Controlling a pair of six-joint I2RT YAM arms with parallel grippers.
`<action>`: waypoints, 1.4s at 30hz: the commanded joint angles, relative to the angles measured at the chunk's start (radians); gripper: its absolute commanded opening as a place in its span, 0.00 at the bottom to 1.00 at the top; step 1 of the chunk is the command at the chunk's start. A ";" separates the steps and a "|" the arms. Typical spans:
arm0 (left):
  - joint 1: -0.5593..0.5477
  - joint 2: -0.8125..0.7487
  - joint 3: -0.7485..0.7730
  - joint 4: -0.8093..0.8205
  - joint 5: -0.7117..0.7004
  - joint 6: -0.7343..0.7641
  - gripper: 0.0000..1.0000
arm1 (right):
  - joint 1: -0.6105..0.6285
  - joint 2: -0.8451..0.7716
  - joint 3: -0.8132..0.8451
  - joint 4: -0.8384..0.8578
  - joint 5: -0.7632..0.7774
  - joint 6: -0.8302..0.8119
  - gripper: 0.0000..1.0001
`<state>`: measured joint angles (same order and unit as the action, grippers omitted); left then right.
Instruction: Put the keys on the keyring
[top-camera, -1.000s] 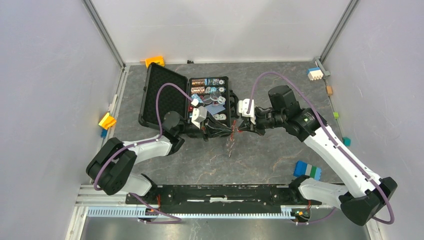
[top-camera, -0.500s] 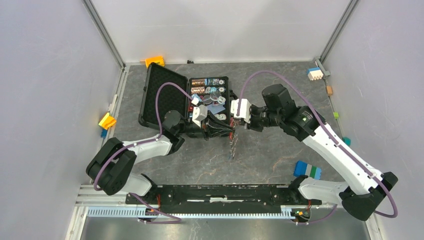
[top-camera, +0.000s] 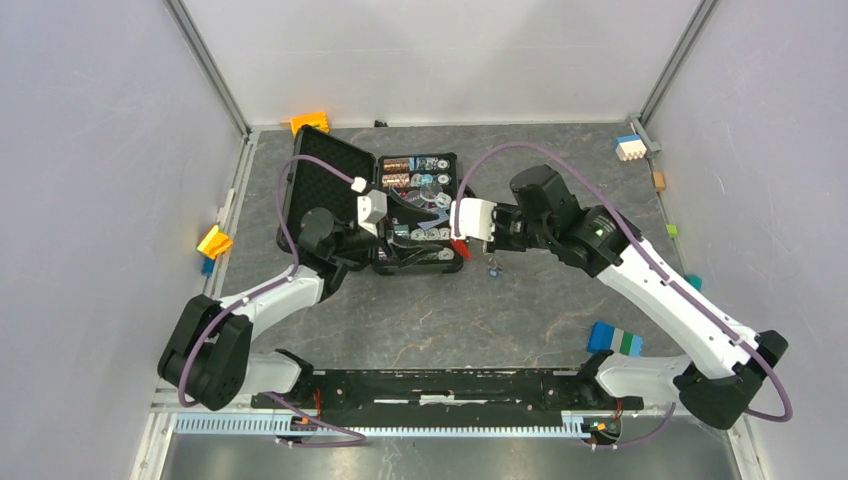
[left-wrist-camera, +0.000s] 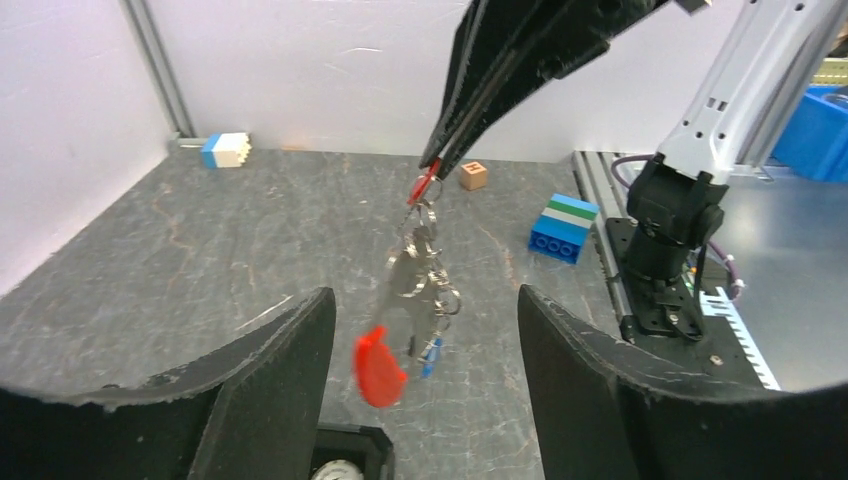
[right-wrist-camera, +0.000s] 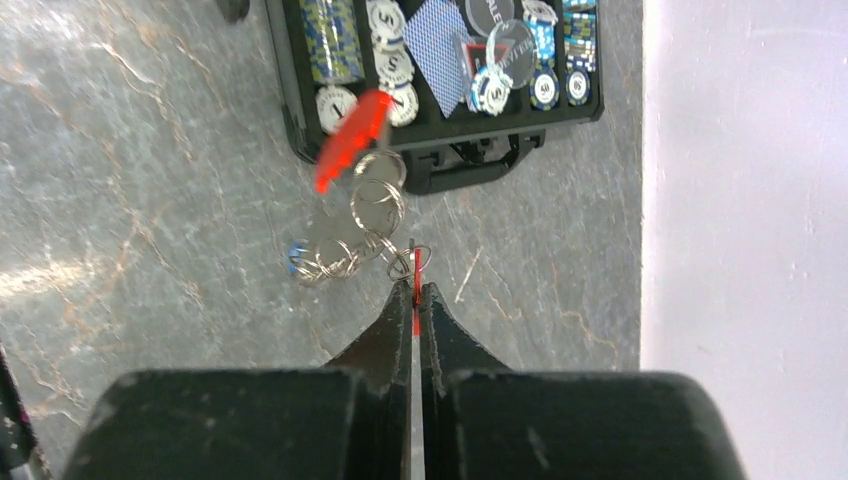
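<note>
Right gripper clenched on red key, keyring with red tag and blue key dangling beneath it over the table by the black case, rings plain from both wrists, a mere fleck from above; left wrist and top view show left gripper spread wide, holding nothing.

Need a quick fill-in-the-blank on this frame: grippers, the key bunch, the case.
1. The right gripper is ___ on a small red piece at the top of the keyring.
2. The left gripper stands ___, holding nothing.
3. Beside the hanging red tag, the small key has a ___ head.
4. The black case holds poker ___.
Missing words: shut; open; blue; chips.
</note>
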<state>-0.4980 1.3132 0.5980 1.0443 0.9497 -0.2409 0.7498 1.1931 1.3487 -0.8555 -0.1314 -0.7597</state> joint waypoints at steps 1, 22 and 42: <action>0.048 -0.036 0.058 -0.058 0.029 0.051 0.75 | 0.030 0.026 0.055 -0.008 0.145 -0.066 0.00; 0.072 -0.049 0.073 -0.151 0.063 0.100 0.80 | -0.257 0.069 -0.483 0.170 0.387 -0.329 0.00; 0.071 -0.050 0.082 -0.149 0.087 0.094 0.80 | -0.406 0.233 -0.668 0.255 0.563 -0.341 0.00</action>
<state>-0.4313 1.2865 0.6388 0.8680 1.0061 -0.1749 0.3466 1.4086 0.7250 -0.6426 0.3676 -1.1046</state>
